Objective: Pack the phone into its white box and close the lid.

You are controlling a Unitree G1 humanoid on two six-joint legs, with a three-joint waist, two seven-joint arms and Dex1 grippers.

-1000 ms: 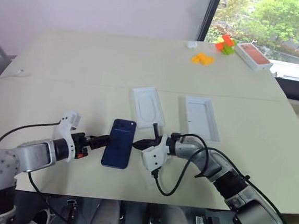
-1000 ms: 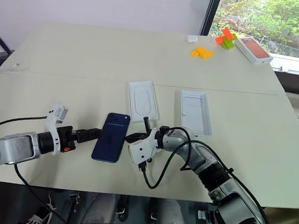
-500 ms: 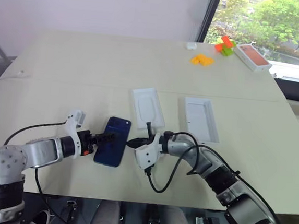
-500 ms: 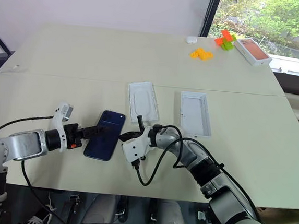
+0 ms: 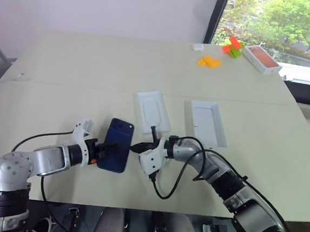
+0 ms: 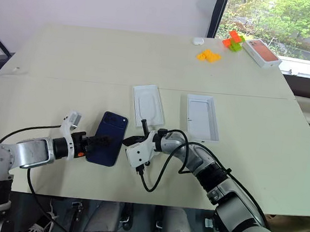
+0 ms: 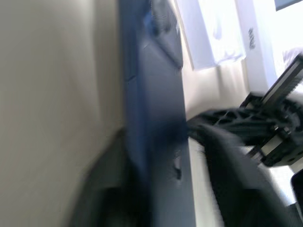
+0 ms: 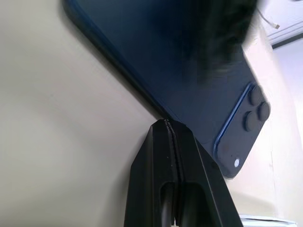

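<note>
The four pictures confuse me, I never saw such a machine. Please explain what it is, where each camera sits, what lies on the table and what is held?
It is a humanoid robot with two arms. Two pictures come from its head, two from cameras on its wrists. The left pincer closes on the edge of the phone, a dark blue one lying back up on the table. The right pincer is shut, its tip at the phone's other edge, holding nothing. Beyond lie two shallow white trays; which is the box I cannot tell. Far off: an orange-topped box and coloured blocks.
</note>
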